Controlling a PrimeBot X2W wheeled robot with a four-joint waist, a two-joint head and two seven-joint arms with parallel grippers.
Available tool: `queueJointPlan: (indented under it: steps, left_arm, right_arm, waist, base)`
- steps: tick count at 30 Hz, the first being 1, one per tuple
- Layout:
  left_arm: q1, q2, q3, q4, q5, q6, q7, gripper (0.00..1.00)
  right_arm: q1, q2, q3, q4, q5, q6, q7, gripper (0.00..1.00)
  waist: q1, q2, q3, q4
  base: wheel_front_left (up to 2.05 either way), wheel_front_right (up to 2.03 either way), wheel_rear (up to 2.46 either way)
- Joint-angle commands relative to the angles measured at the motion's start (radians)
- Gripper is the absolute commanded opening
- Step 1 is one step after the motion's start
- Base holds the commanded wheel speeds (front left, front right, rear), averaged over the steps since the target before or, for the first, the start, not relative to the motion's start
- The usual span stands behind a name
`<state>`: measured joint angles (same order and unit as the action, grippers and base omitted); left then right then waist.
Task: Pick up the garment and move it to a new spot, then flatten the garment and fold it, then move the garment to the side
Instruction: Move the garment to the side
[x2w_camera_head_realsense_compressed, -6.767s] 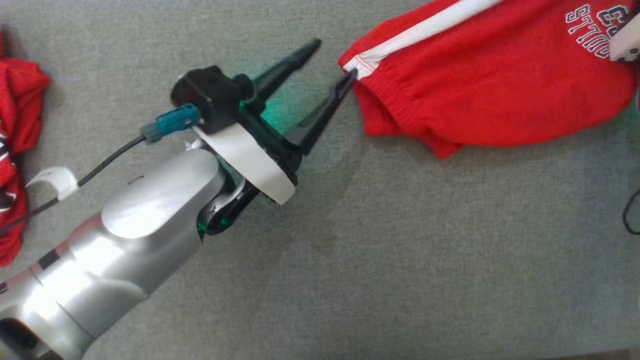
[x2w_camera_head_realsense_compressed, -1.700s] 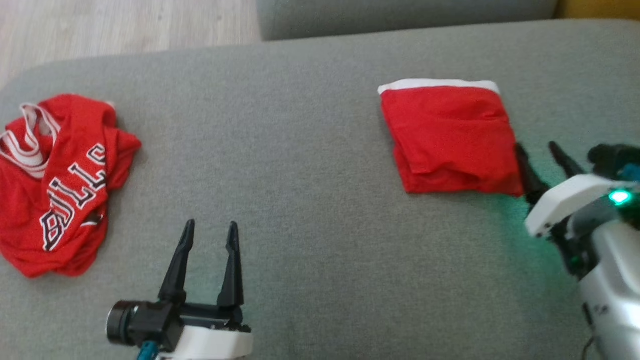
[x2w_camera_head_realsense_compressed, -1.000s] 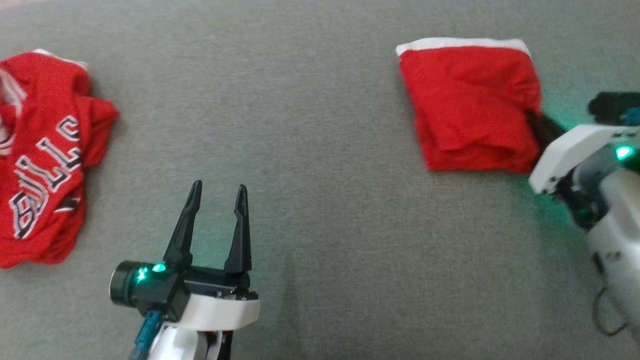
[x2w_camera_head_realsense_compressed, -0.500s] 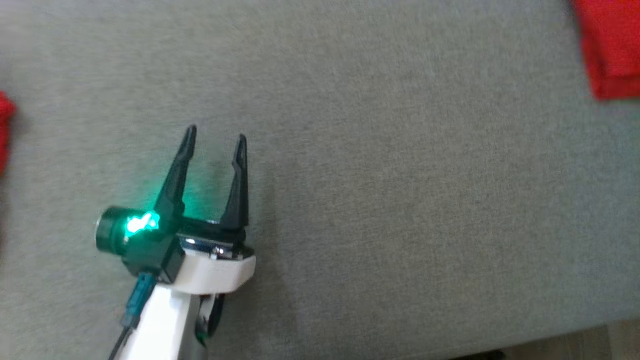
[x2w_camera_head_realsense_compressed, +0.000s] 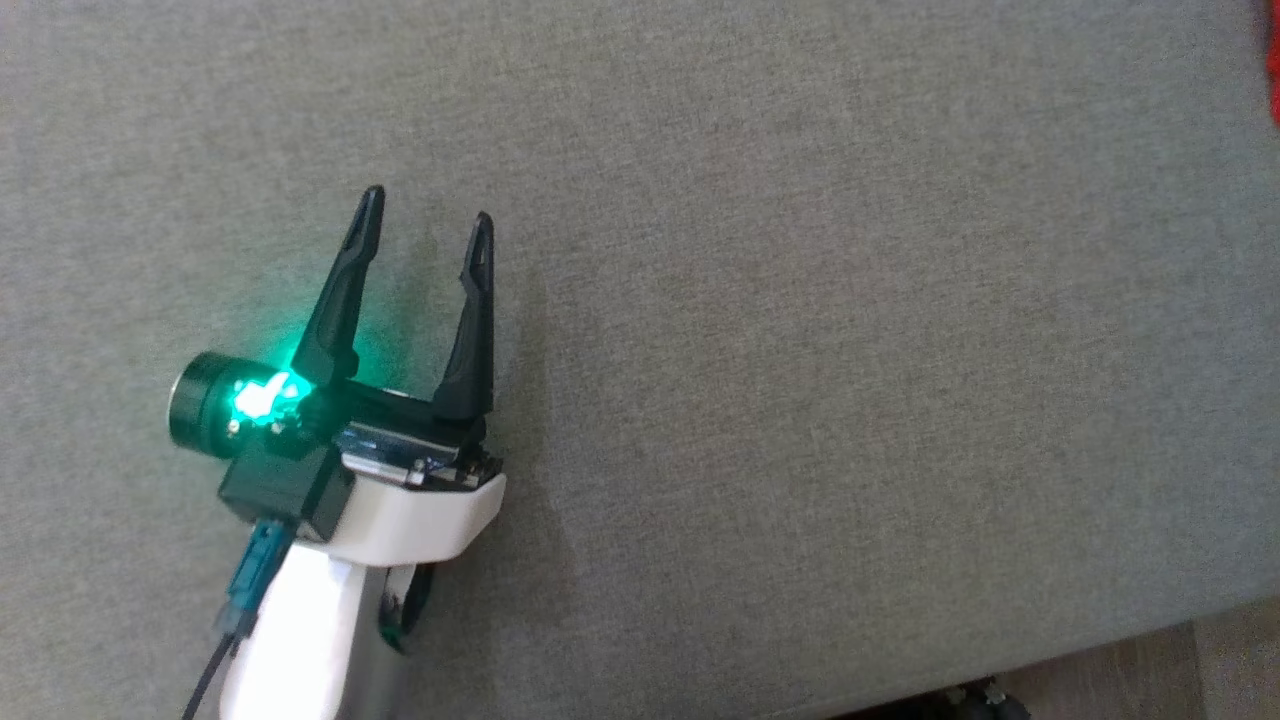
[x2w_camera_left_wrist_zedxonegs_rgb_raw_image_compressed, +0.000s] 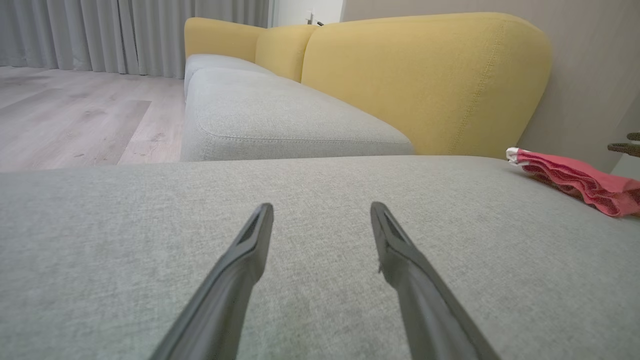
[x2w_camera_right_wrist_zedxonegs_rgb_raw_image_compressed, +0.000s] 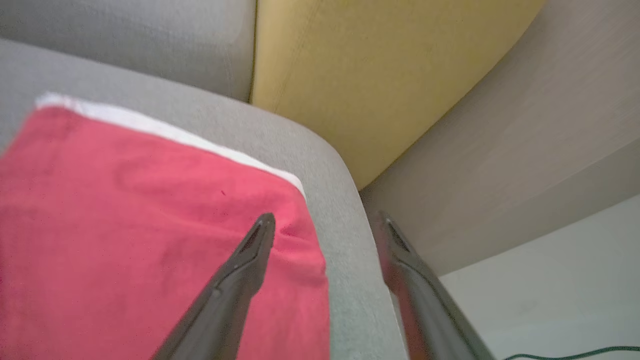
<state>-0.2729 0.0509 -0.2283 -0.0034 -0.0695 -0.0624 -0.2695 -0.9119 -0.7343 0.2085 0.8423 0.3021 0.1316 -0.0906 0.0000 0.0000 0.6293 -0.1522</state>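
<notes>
Tool nearest: right gripper (x2w_camera_right_wrist_zedxonegs_rgb_raw_image_compressed: 326, 218), spread wide, nothing pinched inside.
Finger placement: one finger (x2w_camera_right_wrist_zedxonegs_rgb_raw_image_compressed: 235, 280) over the garment's near corner, the other out past the cushion's rounded rim; touching the cloth or just above it, cannot tell.
Other tool: left gripper (x2w_camera_head_realsense_compressed: 427, 205), likewise spread and empty, low over bare seat fabric, green light (x2w_camera_head_realsense_compressed: 262, 395) glowing at the wrist.
Garment position: garment (x2w_camera_right_wrist_zedxonegs_rgb_raw_image_compressed: 125, 225) folded flat at the corner of the grey seat cushion (x2w_camera_head_realsense_compressed: 800, 350), close to the rim, beneath the right gripper and to its left in the right wrist view.
Bearing from left arm: far off toward the robot's right, well apart, seen edge-on as a low stack of layers.
Nearer arm: right, by a wide margin.
Long axis: hard to name; roughly square packet, white band (x2w_camera_right_wrist_zedxonegs_rgb_raw_image_compressed: 165, 131) along the far edge, away from the fingertips.
Cloth: red knit, soft, matte, slightly puckered near the corner; likely to slump or come unfolded if dragged by one layer.
Cushion: grey woven upholstery, fine grain, rounded corner, probably some grip on the cloth.
Surroundings: yellow backrest (x2w_camera_left_wrist_zedxonegs_rgb_raw_image_compressed: 425, 75) behind, pale wood floor (x2w_camera_left_wrist_zedxonegs_rgb_raw_image_compressed: 75, 110), grey curtain (x2w_camera_left_wrist_zedxonegs_rgb_raw_image_compressed: 100, 35), thin cable (x2w_camera_right_wrist_zedxonegs_rgb_raw_image_compressed: 575, 356).
Stage, as judged: fold done and packet set to the side; apparently only a clean retreat of the right arm left, lifting clear without snagging that corner.
</notes>
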Motion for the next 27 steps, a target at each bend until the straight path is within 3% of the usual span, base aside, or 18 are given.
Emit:
queueJointPlan:
  steps: [1, 8, 12, 13, 16, 27]
  left_arm:
    - [-0.003, 0.001, 0.04, 0.009, 0.0, 0.002, 0.008, 1.0]
    - [0.047, 0.0, 0.061, 0.037, -0.035, 0.022, 0.008, 1.0]
    - [0.07, 0.0, 0.073, 0.061, -0.082, 0.037, 0.008, 1.0]
    - [0.081, 0.0, 0.079, 0.078, -0.11, 0.044, 0.008, 1.0]
    - [0.095, -0.001, 0.082, 0.113, -0.138, 0.051, 0.008, 1.0]
    - [0.216, -0.001, 0.09, 0.186, -0.167, 0.064, 0.008, 1.0]
  right_arm:
    - [0.026, -0.005, -0.015, -0.024, -0.015, -0.001, -0.024, 1.0]
    - [0.146, 0.235, -0.049, -0.126, -0.036, -0.001, -0.123, 1.0]
    - [0.247, 0.363, -0.012, -0.172, -0.027, -0.001, -0.155, 1.0]
    - [0.3, 0.421, 0.015, -0.19, -0.014, -0.001, -0.165, 1.0]
    - [0.388, 0.498, 0.064, -0.223, 0.008, -0.001, -0.17, 1.0]
    - [0.678, 0.636, 0.084, -0.422, -0.007, -0.001, -0.171, 1.0]
  waist:
    - [0.0, 0.0, -0.033, 0.013]
    - [0.0, 0.0, -0.167, 0.04]
    - [0.0, 0.0, -0.264, 0.057]
    - [0.0, 0.0, -0.314, 0.065]
    - [0.0, 0.0, -0.389, 0.081]
    - [0.0, 0.0, -0.611, 0.117]
  base:
    - [0.0, 0.0, 0.0]
    - [0.0, 0.0, 0.0]
    - [0.0, 0.0, 0.0]
    - [0.0, 0.0, 0.0]
    - [0.0, 0.0, 0.0]
    - [0.0, 0.0, 0.0]
